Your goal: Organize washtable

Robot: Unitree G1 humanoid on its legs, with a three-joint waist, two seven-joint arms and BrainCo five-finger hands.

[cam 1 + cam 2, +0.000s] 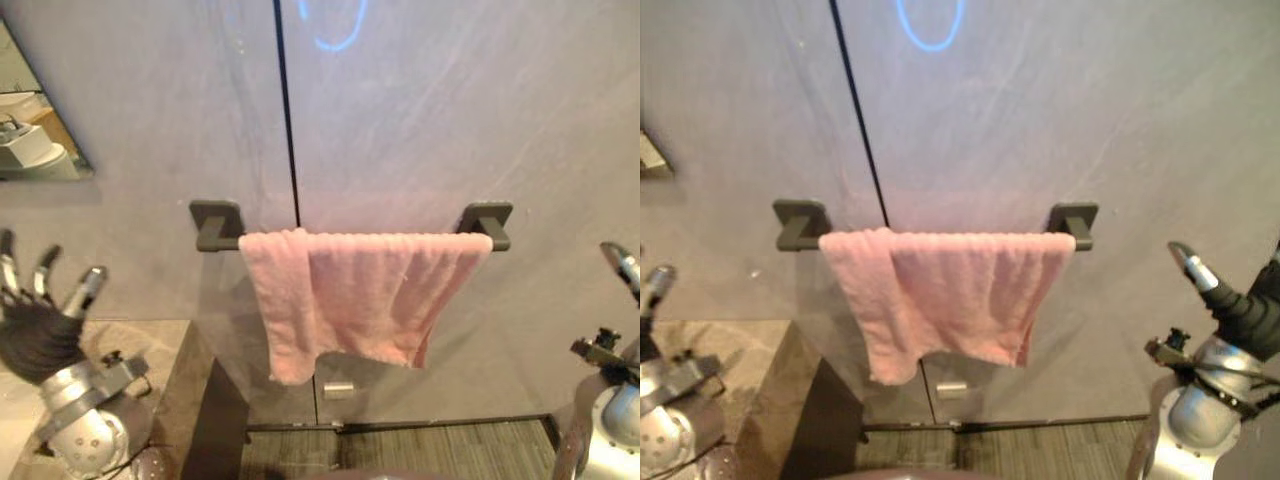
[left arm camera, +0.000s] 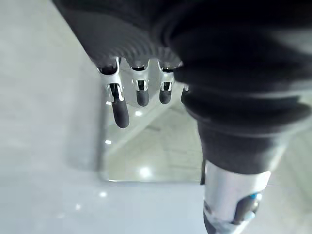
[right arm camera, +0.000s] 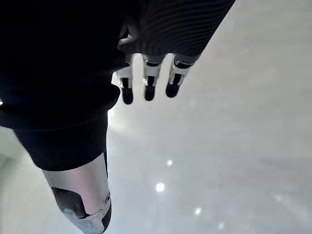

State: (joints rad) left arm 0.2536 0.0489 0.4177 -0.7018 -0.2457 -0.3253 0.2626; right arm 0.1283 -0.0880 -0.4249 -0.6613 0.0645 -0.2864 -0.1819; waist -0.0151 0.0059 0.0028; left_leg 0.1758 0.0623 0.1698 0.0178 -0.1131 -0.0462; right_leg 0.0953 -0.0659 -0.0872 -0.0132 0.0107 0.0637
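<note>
A pink towel [image 1: 350, 300] hangs folded over a dark wall rail [image 1: 217, 228], its left corner drooping lower than the rest. My left hand [image 1: 40, 320] is raised at the far left, well clear of the towel, fingers straight and holding nothing; its fingers [image 2: 120, 111] point at a pale surface in the left wrist view. My right hand [image 1: 1250, 300] is up at the far right, also apart from the towel. Its fingers [image 3: 148, 87] are relaxed and empty.
A stone washtable top [image 1: 150, 350] with a dark side panel sits at lower left below my left hand. A mirror corner [image 1: 30, 130] shows on the grey wall at upper left. A dark vertical seam [image 1: 285, 110] runs down the wall above the rail.
</note>
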